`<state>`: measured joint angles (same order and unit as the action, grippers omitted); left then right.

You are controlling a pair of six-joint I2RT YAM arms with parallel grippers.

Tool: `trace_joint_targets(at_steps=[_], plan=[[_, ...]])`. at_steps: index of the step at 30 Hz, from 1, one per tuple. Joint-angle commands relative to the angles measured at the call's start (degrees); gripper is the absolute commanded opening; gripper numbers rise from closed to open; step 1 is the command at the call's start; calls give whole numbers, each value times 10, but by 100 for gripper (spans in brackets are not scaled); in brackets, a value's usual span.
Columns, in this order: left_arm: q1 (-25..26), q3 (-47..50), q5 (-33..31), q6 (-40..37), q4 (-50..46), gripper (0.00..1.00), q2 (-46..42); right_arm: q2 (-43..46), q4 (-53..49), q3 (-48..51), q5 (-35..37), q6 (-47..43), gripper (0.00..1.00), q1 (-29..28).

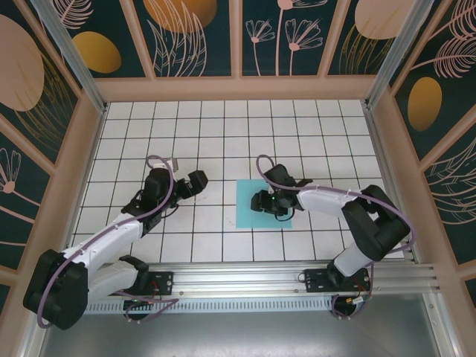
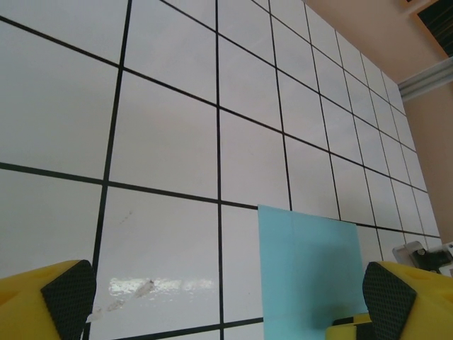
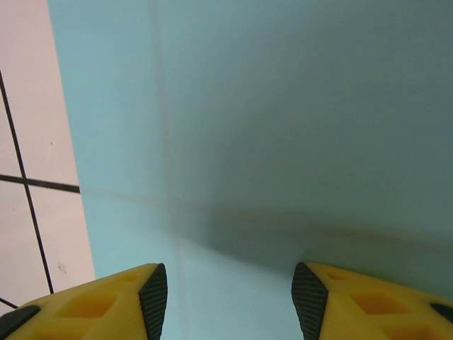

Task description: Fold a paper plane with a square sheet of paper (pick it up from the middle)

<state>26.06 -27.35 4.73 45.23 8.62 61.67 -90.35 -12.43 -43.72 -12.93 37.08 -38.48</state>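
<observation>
Turquoise sheet (image 3: 283, 106), tile lines (image 3: 164, 127) faint beneath, right-wrist close-up

The counter (image 1: 223, 126) has a white surface divided into square tiles by thin dark grid lines. One square sheet of paper (image 1: 247, 214), light turquoise, lies flat on it. Tiles extend beyond the sheet on every side, and the sheet edges run parallel to the grid lines.

From above, the right arm (image 1: 327, 199) hides the right part of the square sheet of paper (image 1: 245, 212).
</observation>
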Motion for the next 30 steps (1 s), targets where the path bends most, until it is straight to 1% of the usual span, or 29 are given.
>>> trace_joint_targets(at_steps=[1,4,7,9,11,13,15,19,23,27,30], plan=[[2,-21,-44,-26,-24,99,-15,-24,-40,-29,32,-22,55,-4],[3,-21,-71,-19,-20,99,-30,0,-83,-65,70,-26,59,-19],[2,-2,-124,21,-10,98,-55,13,-124,-98,128,-26,66,-25],[1,31,-150,43,26,99,-78,-1,-154,-115,179,-21,74,-26],[1,62,-146,42,71,99,-98,-29,-179,-134,200,-22,78,-25],[1,74,-126,49,83,98,-106,-61,-203,-158,209,-22,81,-26],[1,67,-89,42,77,99,-94,-86,-216,-180,211,-24,83,-31],[1,34,4,-1,64,98,-29,-117,-229,-210,207,-28,85,-36],[2,15,96,-21,85,99,35,-132,-236,-228,201,-31,86,-40],[3,-9,142,-38,77,98,87,-142,-245,-236,200,-26,87,-47],[3,-15,147,-42,76,98,103,-147,-245,-233,199,-20,89,-50]])
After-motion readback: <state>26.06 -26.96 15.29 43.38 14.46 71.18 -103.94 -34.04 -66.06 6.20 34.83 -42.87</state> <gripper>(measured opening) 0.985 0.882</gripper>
